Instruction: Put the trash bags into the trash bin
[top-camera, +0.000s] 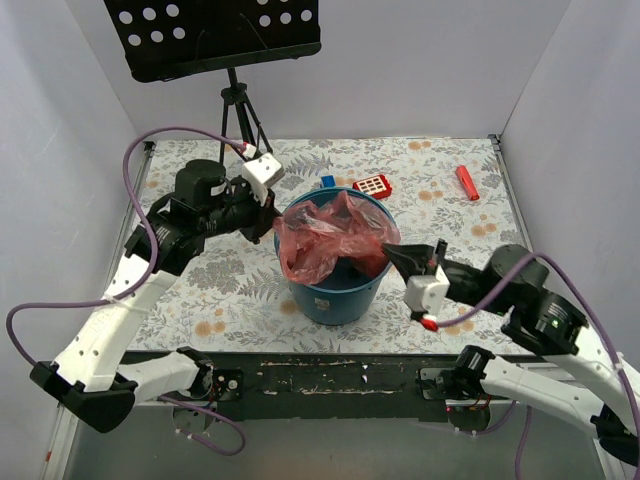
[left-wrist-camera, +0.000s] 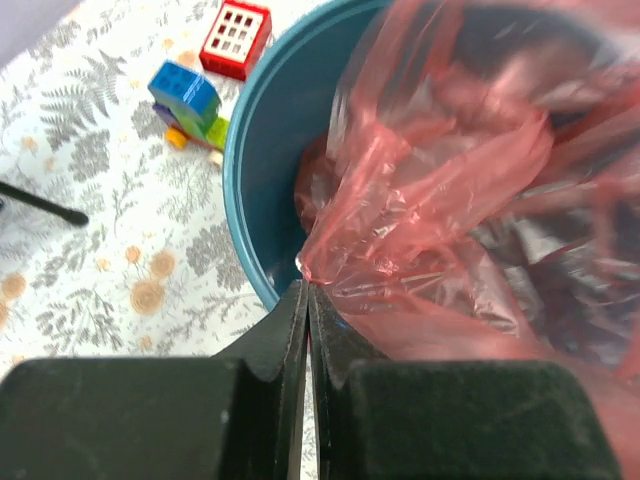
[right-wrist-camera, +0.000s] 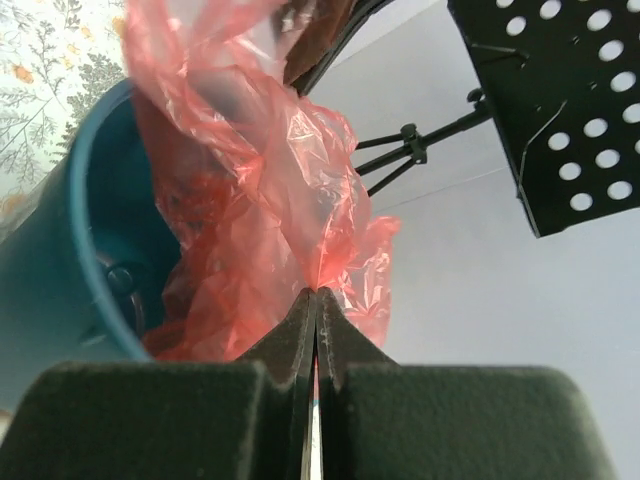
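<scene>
Nothing solid stands between either gripper and the film. Just past the left gripper (left-wrist-camera: 305, 288), outside the wall of the teal trash bin (left-wrist-camera: 262, 150), a blue-and-green toy block (left-wrist-camera: 190, 100) and a flat red box with white squares (left-wrist-camera: 235, 38) lie on the floral table (left-wrist-camera: 90, 170), both apart from the bin. Well beyond the right gripper (right-wrist-camera: 316, 295) and off to its side, a small red stick (top-camera: 467, 182) lies alone. A black perforated music stand (right-wrist-camera: 560, 100) on its tripod (top-camera: 237, 110) rises behind the bin, close to the left gripper but far from the right one.

We cannot see the bin's floor, because crumpled film covers the opening. A dark round shape low on the inner wall in the right wrist view is too unclear for us to name. The stand is cut off by the top edge of the overhead view, and the near film in the left wrist view is blurred.

The pink-red trash bag (top-camera: 325, 240) sits in the bin's mouth, partly inside and bunched up above the rim. It spreads straight ahead of each gripper's tips. The left gripper, at one side of the rim, has its fingers pressed together on a corner of the film. The right gripper, at the opposite side, pinches another fold, with red showing between its closed fingers.
</scene>
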